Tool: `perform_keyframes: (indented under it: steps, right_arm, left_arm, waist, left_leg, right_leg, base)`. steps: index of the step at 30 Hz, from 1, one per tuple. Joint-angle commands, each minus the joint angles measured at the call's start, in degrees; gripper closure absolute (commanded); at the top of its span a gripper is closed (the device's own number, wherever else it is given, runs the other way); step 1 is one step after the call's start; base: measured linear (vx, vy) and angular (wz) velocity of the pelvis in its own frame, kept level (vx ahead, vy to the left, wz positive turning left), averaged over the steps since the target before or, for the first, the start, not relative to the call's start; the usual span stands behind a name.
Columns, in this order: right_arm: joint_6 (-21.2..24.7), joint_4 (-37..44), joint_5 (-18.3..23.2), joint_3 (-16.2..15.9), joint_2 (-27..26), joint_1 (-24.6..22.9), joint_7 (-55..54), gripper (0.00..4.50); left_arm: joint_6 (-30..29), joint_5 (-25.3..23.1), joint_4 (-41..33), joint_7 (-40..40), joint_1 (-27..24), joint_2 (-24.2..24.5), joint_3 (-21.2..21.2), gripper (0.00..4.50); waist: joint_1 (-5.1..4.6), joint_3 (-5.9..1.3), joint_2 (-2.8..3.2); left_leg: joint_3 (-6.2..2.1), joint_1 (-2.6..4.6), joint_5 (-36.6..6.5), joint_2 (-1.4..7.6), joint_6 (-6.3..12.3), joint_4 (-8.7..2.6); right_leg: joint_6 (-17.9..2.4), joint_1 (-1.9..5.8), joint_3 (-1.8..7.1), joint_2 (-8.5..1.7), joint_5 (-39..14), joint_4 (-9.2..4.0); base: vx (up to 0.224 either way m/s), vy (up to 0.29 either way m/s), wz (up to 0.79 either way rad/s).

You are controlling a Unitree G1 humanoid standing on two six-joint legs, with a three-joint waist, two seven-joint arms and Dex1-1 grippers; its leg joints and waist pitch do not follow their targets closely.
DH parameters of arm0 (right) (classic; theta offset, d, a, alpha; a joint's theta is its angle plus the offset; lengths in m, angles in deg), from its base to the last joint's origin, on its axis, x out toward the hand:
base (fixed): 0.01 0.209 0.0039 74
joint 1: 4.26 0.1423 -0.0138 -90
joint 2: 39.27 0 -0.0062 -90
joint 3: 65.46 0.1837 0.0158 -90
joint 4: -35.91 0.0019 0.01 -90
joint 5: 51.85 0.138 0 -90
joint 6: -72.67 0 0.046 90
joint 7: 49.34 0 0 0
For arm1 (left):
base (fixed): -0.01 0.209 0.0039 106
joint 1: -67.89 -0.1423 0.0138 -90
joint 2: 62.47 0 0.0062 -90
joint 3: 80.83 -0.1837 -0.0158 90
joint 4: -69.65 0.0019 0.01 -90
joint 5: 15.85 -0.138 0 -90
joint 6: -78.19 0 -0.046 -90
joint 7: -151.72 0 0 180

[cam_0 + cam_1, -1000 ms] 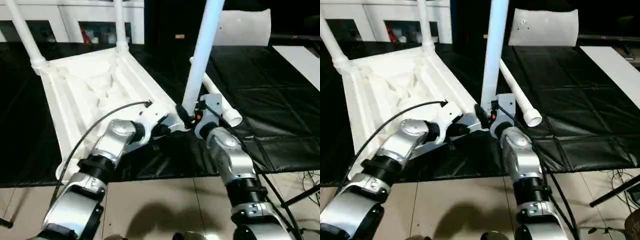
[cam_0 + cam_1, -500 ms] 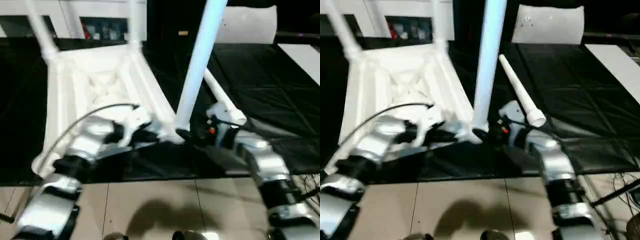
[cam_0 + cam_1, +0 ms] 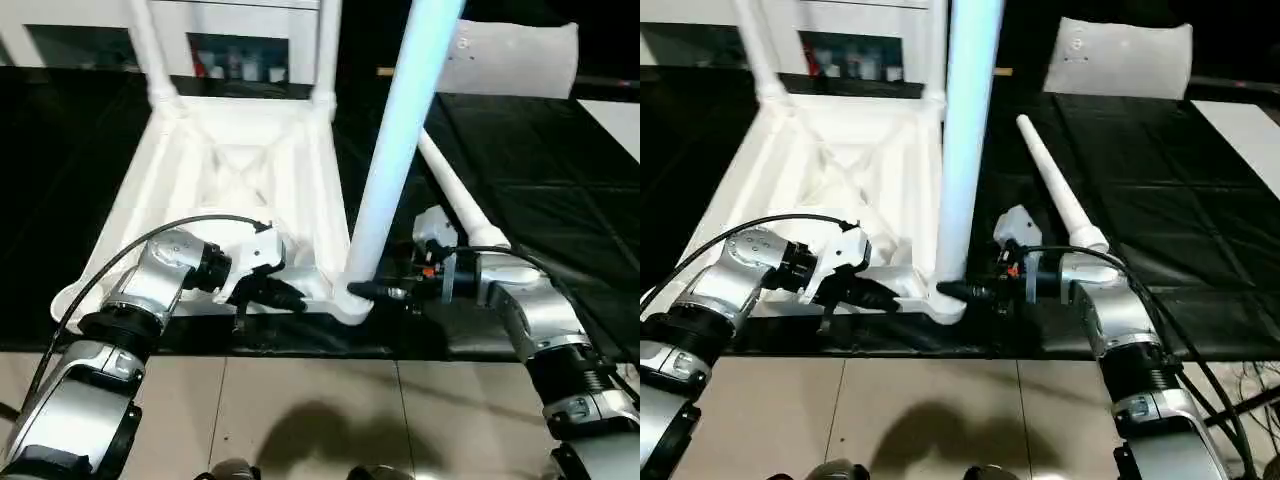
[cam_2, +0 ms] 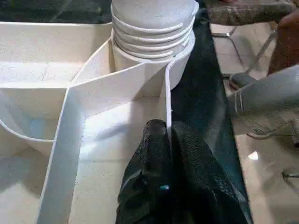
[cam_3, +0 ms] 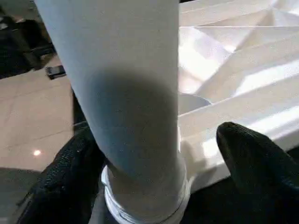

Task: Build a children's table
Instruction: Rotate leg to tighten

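Note:
The white tabletop (image 3: 240, 170) lies upside down on the black mat, ribs up. Two legs (image 3: 150, 50) stand in its far corner sockets. A third leg (image 3: 400, 130) stands upright in the near right socket (image 4: 154, 51). The last leg (image 3: 460, 200) lies loose on the mat to the right. My left gripper (image 3: 290, 297) is shut on the thin near rim (image 4: 166, 93) just beside that socket. My right gripper (image 3: 375, 292) reaches in from the right, open, with its fingers (image 5: 252, 158) either side of the upright leg's base (image 5: 126, 70).
A flat white sheet (image 3: 515, 60) lies at the back right of the mat. White glass-door cabinets (image 3: 230, 40) stand behind the tabletop. The mat's near edge (image 3: 300, 345) meets tiled floor right below both grippers.
The camera has shifted and tilted. My right gripper has moved to the leg's base at the socket, its arm now stretched in from the right. The left gripper keeps its hold on the rim.

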Motion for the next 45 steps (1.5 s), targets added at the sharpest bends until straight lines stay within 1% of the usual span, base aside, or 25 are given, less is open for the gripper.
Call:
perform_keyframes:
  steps: [1, 4, 6, 7, 9, 12, 14, 17, 24, 25, 27, 30, 31, 32, 33, 34, 35, 36, 37, 38, 39, 41, 42, 43, 45]
  right_arm:
    - [-0.68, -1.39, 0.21, -0.39, 0.71, 1.04, 1.60, 0.95]
    - [-0.94, -2.29, 0.03, -0.95, 0.64, 1.54, 2.76, 1.12]
    - [-1.13, -2.64, 0.00, -1.30, 0.66, 1.74, 3.29, 1.38]
    - [-1.21, -2.81, -0.05, -1.48, 0.69, 1.85, 3.59, 1.48]
    - [-1.40, -3.20, -0.16, -1.75, 0.71, 2.09, 4.02, 1.59]
    - [-1.74, -3.88, -0.36, -1.88, 0.67, 2.39, 4.84, 1.91]
    - [-1.96, -4.25, -0.39, -1.92, 0.67, 2.56, 5.16, 2.04]
    - [-2.09, -4.45, -0.37, -2.02, 0.67, 2.66, 5.27, 2.38]
    - [-2.20, -4.54, -0.13, -2.14, 0.44, 2.49, 5.47, 2.50]
    - [-1.39, -4.22, 0.46, -1.70, 0.03, 2.12, 5.24, 2.50]
    - [1.61, -3.06, 2.00, -0.23, -1.32, 0.98, 2.58, 2.50]
    - [3.30, -1.74, 1.87, 0.16, -2.70, -0.21, -1.13, 2.51]
    - [2.82, -0.84, -0.02, -0.20, -4.16, -1.48, -5.97, 2.51]
    - [2.64, -0.77, -0.86, -0.28, -4.84, -1.73, -8.09, 2.51]
    - [3.16, -0.72, -3.25, -0.17, -7.43, -2.29, -15.64, 2.51]
    - [4.37, -0.70, -3.91, 0.31, -9.31, -2.36, -19.97, 2.51]
    - [4.37, -0.70, -3.91, 0.31, -9.31, -2.36, -19.97, 2.51]
    - [6.26, -0.75, -4.30, 1.47, -12.71, -2.23, -26.66, 2.52]
    - [7.01, -0.75, -4.46, 1.89, -14.59, -2.13, -29.75, 2.53]
    - [7.44, -0.60, -4.73, 1.99, -15.74, -2.13, -31.53, 2.53]
    - [7.66, -0.53, -4.87, 2.05, -16.33, -2.13, -32.45, 2.53]
    - [9.04, -0.26, -5.95, 2.11, -20.50, -1.80, -38.93, 2.53]
    - [9.34, -0.29, -6.09, 2.32, -21.57, -1.63, -40.63, 2.53]
    - [9.93, -0.42, -6.70, 2.98, -24.78, -1.03, -45.88, 2.53]
    - [10.07, -0.50, -7.15, 3.06, -26.37, -0.70, -48.56, 2.53]
  left_arm:
    - [1.42, -1.11, 0.23, 4.27, 0.32, -0.71, -3.15, 4.50]
    - [1.89, -1.24, 0.75, 4.46, 0.61, -0.92, -3.37, 4.50]
    - [2.18, -1.36, 0.95, 4.59, 0.77, -0.96, -3.52, 4.50]
    - [2.26, -1.38, 1.07, 4.64, 0.86, -0.98, -3.56, 4.50]
    - [2.51, -1.37, 1.43, 4.80, 1.08, -1.02, -3.63, 4.50]
    - [3.04, -1.50, 2.01, 4.93, 1.42, -1.06, -3.77, 4.50]
    - [3.25, -1.56, 2.24, 4.99, 1.55, -1.07, -3.78, 4.50]
    - [3.36, -1.58, 2.38, 5.03, 1.61, -1.03, -3.75, 4.50]
    - [3.61, -1.73, 2.90, 4.44, 1.65, -1.19, -3.59, 4.50]
    - [3.36, -1.92, 3.10, 3.17, 1.62, -1.51, -3.43, 4.50]
    - [0.12, -1.85, 3.23, -2.91, 1.61, -3.49, -1.90, 4.50]
    - [-2.31, -1.27, 2.53, -6.93, 1.45, -5.34, -0.64, 4.50]
    - [-4.56, -0.73, 1.71, -10.85, 1.30, -7.34, 0.48, 4.50]
    - [-5.36, -0.58, 1.53, -12.14, 1.33, -8.06, 0.80, 4.50]
    - [-7.64, -0.41, 1.19, -16.85, 1.53, -10.58, 1.78, 4.50]
    - [-8.82, -0.43, 1.31, -20.21, 1.81, -12.25, 2.41, 4.50]
    - [-8.82, -0.43, 1.31, -20.21, 1.81, -12.25, 2.41, 4.50]
    - [-11.03, -0.20, 1.62, -25.25, 2.41, -15.10, 3.51, 4.50]
    - [-12.16, -0.07, 1.97, -28.44, 2.88, -16.75, 4.24, 4.50]
    - [-12.86, -0.04, 2.11, -30.27, 3.14, -17.72, 4.61, 4.50]
    - [-13.22, -0.03, 2.18, -31.22, 3.28, -18.23, 4.80, 4.50]
    - [-14.95, -0.09, 2.62, -37.50, 4.16, -21.26, 6.03, 4.50]
    - [-15.32, -0.08, 2.84, -39.18, 4.45, -21.89, 6.53, 4.50]
    - [-16.35, -0.46, 3.12, -44.06, 5.27, -23.50, 7.95, 4.50]
    - [-16.56, -0.92, 3.06, -46.46, 5.64, -24.16, 8.42, 4.50]
  waist:
    - [-0.09, -4.05, -0.06]
    - [-0.01, -4.03, -0.14]
    - [-0.02, -4.14, -0.21]
    - [0.03, -4.16, -0.14]
    - [0.07, -4.26, -0.21]
    - [0.15, -4.34, -0.28]
    - [0.18, -4.36, -0.37]
    - [0.24, -4.29, -0.32]
    - [0.21, -4.24, -0.30]
    - [0.20, -4.24, -0.36]
    - [0.19, -4.12, -0.29]
    - [0.35, -3.89, -0.29]
    - [0.19, -3.58, -0.44]
    - [0.01, -3.42, -0.56]
    - [-0.28, -3.27, -0.54]
    - [-1.00, -3.13, -0.66]
    - [-1.00, -3.13, -0.66]
    - [-1.31, -3.15, -0.63]
    - [-1.72, -2.99, -0.47]
    - [-2.01, -2.94, -0.58]
    - [-2.27, -2.95, -0.64]
    - [-2.47, -2.91, -0.46]
    - [-2.59, -2.92, -0.47]
    - [-2.67, -3.03, -0.33]
    - [-2.90, -3.12, -0.44]
  left_leg:
    - [-0.16, 0.64, -7.68, 2.51, 3.58, -3.47]
    - [-0.26, 0.53, -7.55, 2.50, 3.11, -3.54]
    - [-0.27, 0.57, -7.24, 2.49, 3.07, -3.48]
    - [-0.28, 0.52, -6.91, 2.47, 3.13, -3.45]
    - [-0.23, 0.48, -6.30, 2.40, 3.36, -3.35]
    - [-0.23, 0.40, -5.37, 2.40, 3.88, -3.26]
    - [-0.23, 0.40, -5.27, 2.40, 4.11, -3.23]
    - [-0.23, 0.41, -5.52, 2.44, 4.03, -3.24]
    - [-0.25, 0.43, -5.73, 2.41, 3.93, -3.24]
    - [-0.23, 0.41, -5.73, 2.39, 3.92, -3.24]
    - [-0.21, 0.40, -5.71, 2.39, 3.94, -3.25]
    - [-0.24, 0.64, -7.41, 2.41, 3.27, -3.37]
    - [-0.38, 0.69, -9.44, 2.38, 2.19, -3.62]
    - [-0.60, 0.73, -10.54, 2.18, 1.54, -3.78]
    - [-0.59, 0.70, -10.84, 2.23, 0.89, -3.93]
    - [-0.98, 0.77, -12.75, 1.97, -0.20, -4.21]
    - [-0.98, 0.77, -12.75, 1.97, -0.20, -4.21]
    - [-1.11, 0.60, -13.03, 1.79, -0.10, -4.23]
    - [-1.07, 0.94, -13.72, 1.82, -0.09, -4.19]
    - [-1.02, 1.04, -14.23, 1.75, -0.03, -4.11]
    - [-1.14, 0.92, -14.41, 1.61, 0.32, -4.12]
    - [-1.17, 0.95, -14.50, 1.60, 0.77, -4.17]
    - [-1.19, 0.81, -14.47, 1.56, 0.79, -4.21]
    - [-1.20, 0.94, -14.25, 1.60, 0.69, -4.21]
    - [-1.26, 0.70, -13.90, 1.59, 0.79, -4.37]
  right_leg:
    - [-14.93, 3.26, 2.60, -4.72, -7.89, -3.37]
    - [-14.26, 3.33, 2.56, -4.69, -9.23, -3.43]
    - [-14.16, 3.36, 2.56, -4.71, -9.07, -3.36]
    - [-14.14, 3.38, 2.57, -4.70, -8.66, -3.28]
    - [-14.24, 3.42, 2.55, -4.66, -7.72, -3.21]
    - [-14.69, 3.49, 2.51, -4.63, -6.02, -2.96]
    - [-14.75, 3.50, 2.46, -4.65, -5.99, -2.94]
    - [-14.67, 3.47, 2.48, -4.71, -6.60, -3.02]
    - [-14.41, 3.40, 2.47, -4.63, -7.33, -3.05]
    - [-14.39, 3.45, 2.48, -4.62, -7.35, -3.06]
    - [-14.55, 3.37, 2.50, -4.56, -7.03, -3.08]
    - [-14.13, 3.19, 2.50, -4.68, -10.24, -3.51]
    - [-12.67, 3.08, 2.55, -4.85, -14.97, -4.07]
    - [-11.41, 3.11, 2.55, -4.93, -18.44, -4.50]
    - [-10.79, 3.01, 2.65, -4.89, -19.84, -4.60]
    - [-8.93, 2.98, 2.42, -4.91, -25.59, -5.18]
    - [-8.93, 2.98, 2.42, -4.91, -25.59, -5.18]
    - [-7.37, 3.19, 2.37, -4.95, -28.39, -5.57]
    - [-7.00, 2.55, 2.51, -4.85, -29.49, -5.91]
    - [-6.78, 2.43, 2.52, -4.80, -30.36, -6.11]
    - [-6.16, 2.51, 2.45, -4.80, -31.69, -6.29]
    - [-5.75, 2.28, 2.49, -4.64, -31.64, -6.43]
    - [-5.54, 2.31, 2.49, -4.61, -31.49, -6.45]
    - [-5.80, 2.21, 2.58, -4.61, -30.37, -6.34]
    - [-6.23, 2.36, 2.54, -4.49, -28.24, -6.16]
  base:
    - [0.000, 0.000, 0.00]
    - [0.000, 0.000, 0.00]
    - [0.000, 0.000, 0.00]
    - [0.000, 0.000, 0.00]
    - [0.000, 0.000, 0.00]
    - [0.000, 0.000, 0.00]
    - [0.000, 0.000, 0.00]
    - [0.000, 0.000, 0.00]
    - [0.000, 0.000, 0.00]
    - [0.000, 0.000, 0.00]
    - [0.000, 0.000, 0.00]
    - [0.000, 0.000, 0.00]
    - [0.000, 0.000, 0.00]
    - [0.000, 0.000, 0.00]
    - [0.000, 0.000, 0.00]
    - [0.000, 0.000, 0.00]
    - [0.000, 0.000, 0.00]
    - [0.000, 0.000, 0.00]
    - [0.000, 0.000, 0.00]
    - [0.000, 0.000, 0.00]
    - [0.000, 0.000, 0.00]
    - [0.000, 0.000, 0.00]
    - [0.000, 0.000, 0.00]
    - [0.000, 0.000, 0.00]
    - [0.000, 0.000, 0.00]
